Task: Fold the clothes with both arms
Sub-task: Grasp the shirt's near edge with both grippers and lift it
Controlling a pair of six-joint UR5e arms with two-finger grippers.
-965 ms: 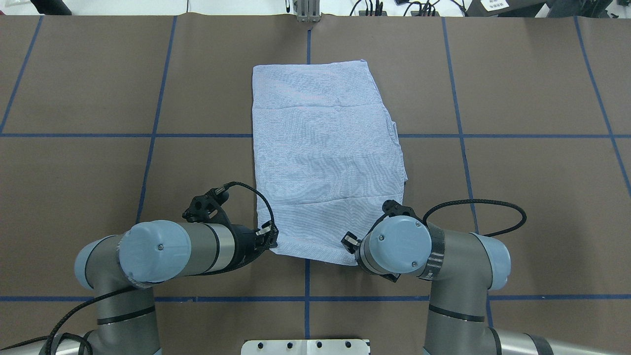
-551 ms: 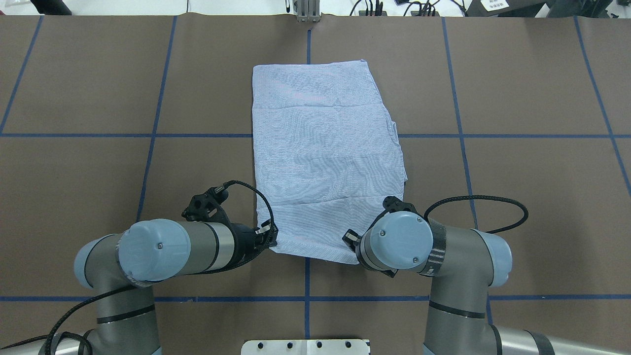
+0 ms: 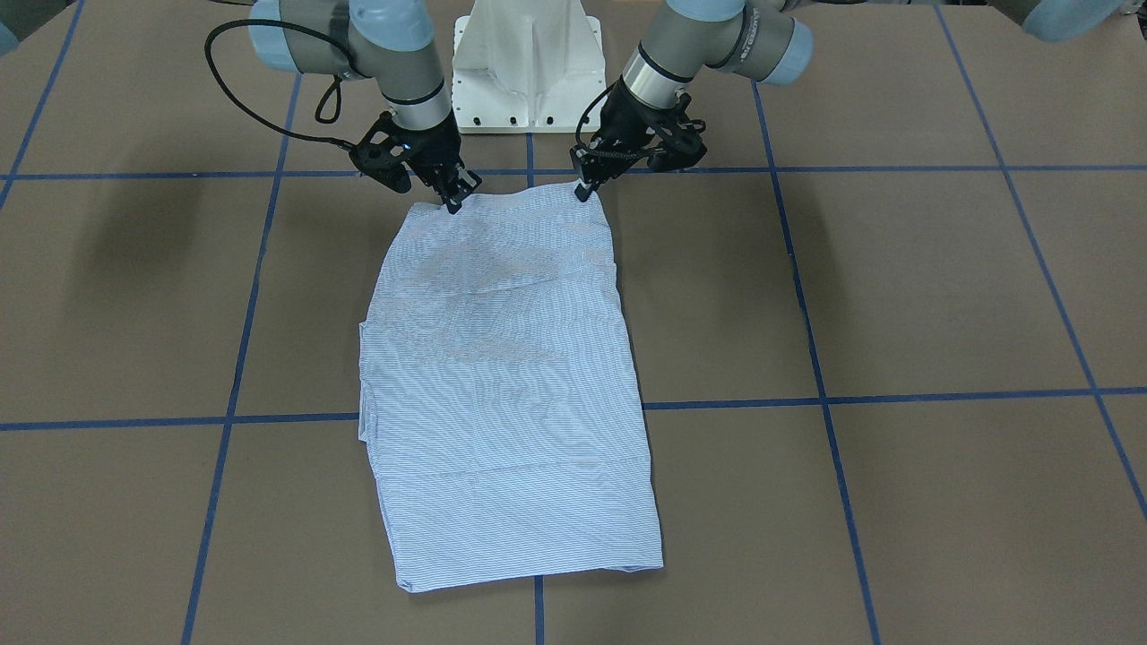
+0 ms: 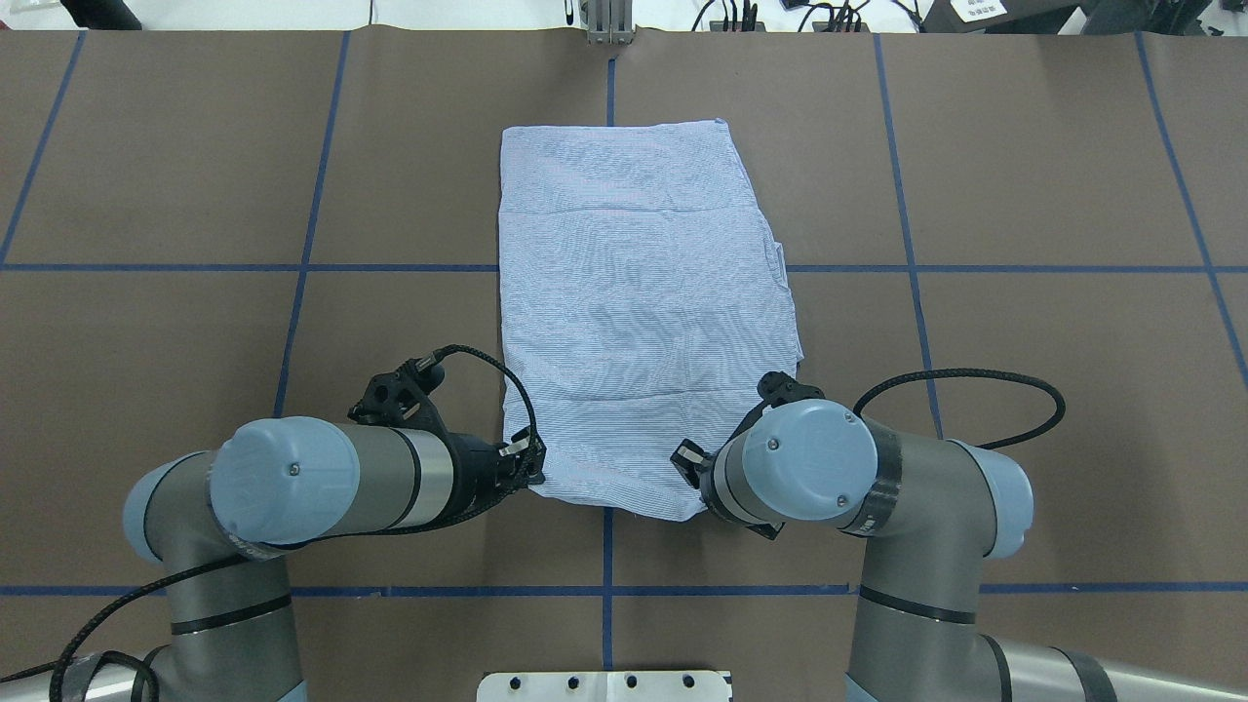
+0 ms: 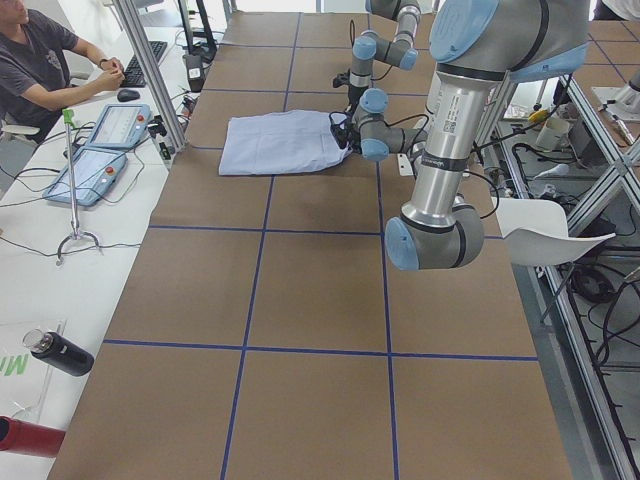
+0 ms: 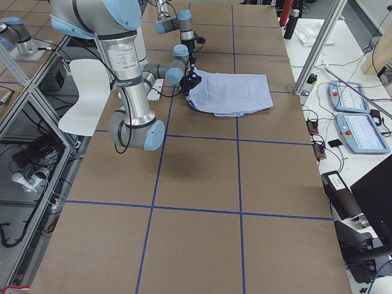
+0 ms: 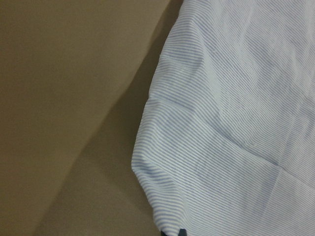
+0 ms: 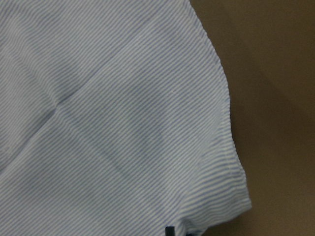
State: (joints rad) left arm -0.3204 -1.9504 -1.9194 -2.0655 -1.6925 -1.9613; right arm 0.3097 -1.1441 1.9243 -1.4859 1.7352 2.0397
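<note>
Tabletop (image 4: 195, 146), shirt (image 4: 634, 292) corners between both jaws

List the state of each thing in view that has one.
shirt: folded into a long panel, lying flat, with both corners nearest the robot pinched.
left gripper: fingers shut on one of those corners.
right gripper: fingers shut on the other one.
</note>
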